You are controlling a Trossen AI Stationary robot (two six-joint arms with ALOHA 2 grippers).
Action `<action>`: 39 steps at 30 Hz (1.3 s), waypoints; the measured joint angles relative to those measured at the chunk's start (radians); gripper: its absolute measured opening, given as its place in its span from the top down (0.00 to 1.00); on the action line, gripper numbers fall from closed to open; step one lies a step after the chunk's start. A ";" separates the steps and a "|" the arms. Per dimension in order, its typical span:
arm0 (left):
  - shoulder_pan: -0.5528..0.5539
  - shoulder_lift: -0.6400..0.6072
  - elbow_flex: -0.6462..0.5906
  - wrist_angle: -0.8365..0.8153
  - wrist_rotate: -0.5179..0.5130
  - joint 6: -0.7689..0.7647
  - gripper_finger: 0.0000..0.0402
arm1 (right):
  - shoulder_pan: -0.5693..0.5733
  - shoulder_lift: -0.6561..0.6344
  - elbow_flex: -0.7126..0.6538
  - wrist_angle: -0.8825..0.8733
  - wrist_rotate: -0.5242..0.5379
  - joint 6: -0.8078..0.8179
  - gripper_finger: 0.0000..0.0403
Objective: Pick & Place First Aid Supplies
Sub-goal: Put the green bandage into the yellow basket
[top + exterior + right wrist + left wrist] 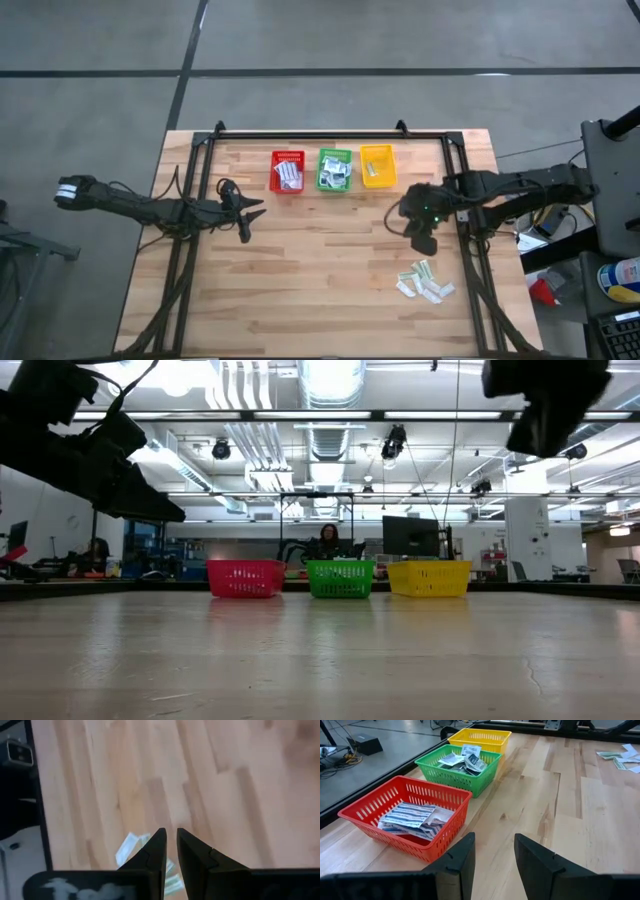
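Observation:
The loose first aid supplies [425,282], pale green-beige strips and white packets, lie flat on the wooden table near its right front; the right wrist view shows some of these packets [131,847]. My right gripper [422,240] hangs above the table just beyond this pile. It points steeply down, with only a narrow gap between its fingers [171,839] and nothing in it. My left gripper [246,216] waits open at the table's left [494,855], holding nothing. More packets lie in the red basket [405,815] and the green basket [460,767].
Red [287,171], green [334,169] and yellow [377,166] baskets stand in a row at the table's far edge. A black frame [330,135] runs round the table. Bare wood lies between both arms. A person [328,540] sits in the room beyond.

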 joint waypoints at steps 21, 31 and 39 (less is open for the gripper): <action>0.000 0.000 0.000 0.000 0.000 0.000 0.67 | 0.237 0.209 -0.150 0.162 -0.114 0.096 0.89; 0.000 0.000 0.000 0.000 0.000 -0.005 0.67 | 0.237 0.350 -0.145 0.175 -0.123 0.036 0.89; 0.000 0.000 0.000 0.000 0.000 -0.005 0.67 | 0.234 0.357 -0.145 0.195 -0.127 0.018 0.81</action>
